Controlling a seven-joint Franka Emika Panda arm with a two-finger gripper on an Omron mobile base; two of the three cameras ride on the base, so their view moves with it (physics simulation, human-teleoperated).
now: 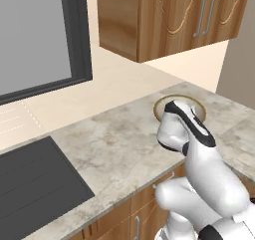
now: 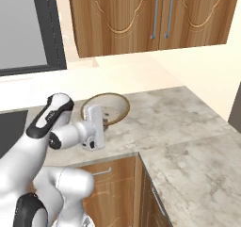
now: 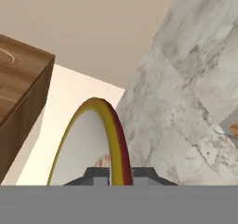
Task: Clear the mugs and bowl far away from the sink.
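While the gripper pinches the bowl by its near rim, close to the worktop's back edge beneath the wall cupboards, I'd keep it level and carry it slowly sideways.

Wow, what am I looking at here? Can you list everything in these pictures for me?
bowl: one, yellow rim, dark red outside, pale inside, over the counter near the back wall, its rim pinched by the gripper.
counter: one, beige marble, L-shaped.
sink: one, matte black, set in the counter at the left.
upper cabinets: wooden, steel handles, on the wall above.
lower cabinets: wooden, under the counter.
window: one, dark frame, grey pane, behind the sink.
arm: one, white with dark joints.
gripper: one, white, shut on the bowl's rim.
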